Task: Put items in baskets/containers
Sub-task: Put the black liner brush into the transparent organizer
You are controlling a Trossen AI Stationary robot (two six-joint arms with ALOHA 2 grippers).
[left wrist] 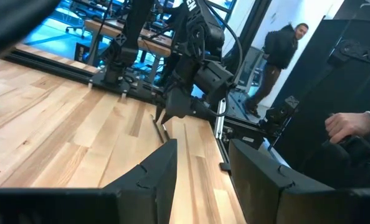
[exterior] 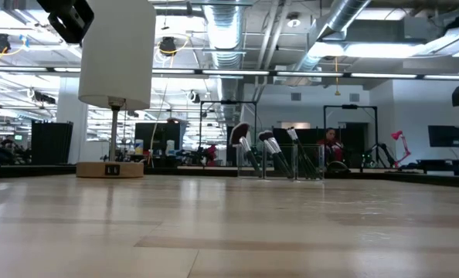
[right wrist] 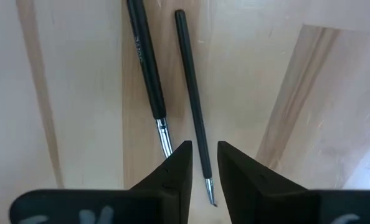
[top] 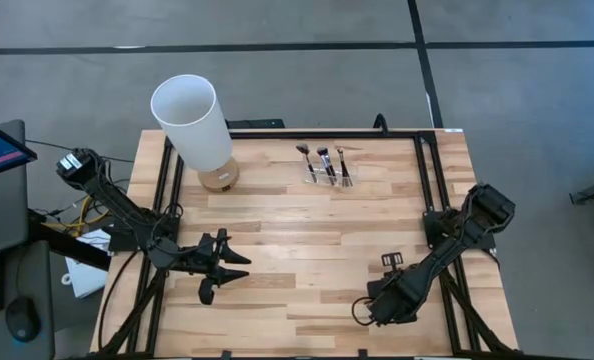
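1. Right wrist view looks straight down on two thin brushes lying side by side on the wooden table (right wrist: 66, 93): a thicker-handled brush (right wrist: 146, 68) and a slimmer brush (right wrist: 193, 99). The right gripper (right wrist: 202, 163) hangs over the slimmer one, fingers narrowly parted on either side of its handle, not yet pinching it.
2. My reading: this is the pick-up step; the next move calls for lowering squarely and closing on one handle without catching its neighbour.
3. High view shows the goal: the clear brush holder (top: 327, 170) at the far edge, already holding several brushes, well apart from the right gripper (top: 377, 305).
4. The left gripper (top: 227, 268) waits near the left edge, fingers spread and empty.
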